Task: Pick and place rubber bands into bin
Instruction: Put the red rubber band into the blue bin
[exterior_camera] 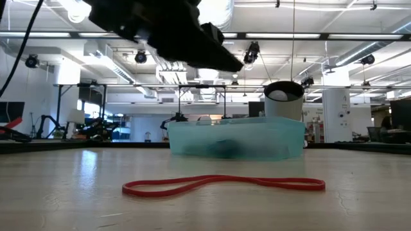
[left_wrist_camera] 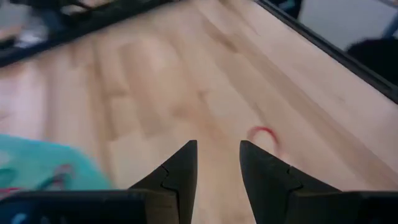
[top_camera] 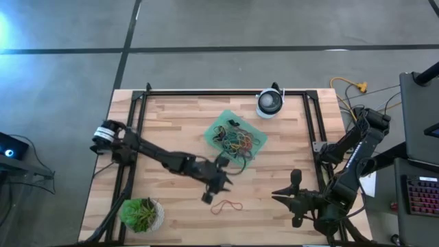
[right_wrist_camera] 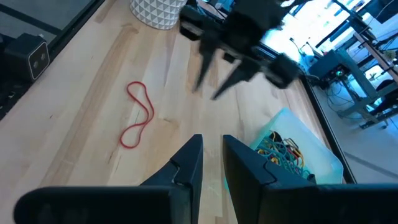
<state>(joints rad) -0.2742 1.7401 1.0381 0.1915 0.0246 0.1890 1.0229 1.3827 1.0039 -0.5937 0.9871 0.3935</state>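
A single red rubber band (top_camera: 226, 205) (exterior_camera: 221, 185) (right_wrist_camera: 140, 115) lies flat on the wooden table near its front edge. The mint-green bin (top_camera: 214, 127) (exterior_camera: 237, 138) (right_wrist_camera: 323, 152) stands farther back, with several coloured rubber bands (top_camera: 236, 140) (right_wrist_camera: 283, 152) heaped in it. My left gripper (top_camera: 218, 189) (left_wrist_camera: 217, 149) (right_wrist_camera: 217, 78) hovers open above the table between the bin and the red band (left_wrist_camera: 264, 135), with nothing between its fingers. My right gripper (top_camera: 285, 189) (right_wrist_camera: 212, 146) waits at the front right, its fingers a little apart and empty.
A potted plant (top_camera: 142, 214) in a white pot (right_wrist_camera: 155, 12) stands at the front left corner. A round white-and-black device (top_camera: 270, 103) (exterior_camera: 284, 99) sits at the far edge behind the bin. Black frame rails (top_camera: 226, 92) border the table.
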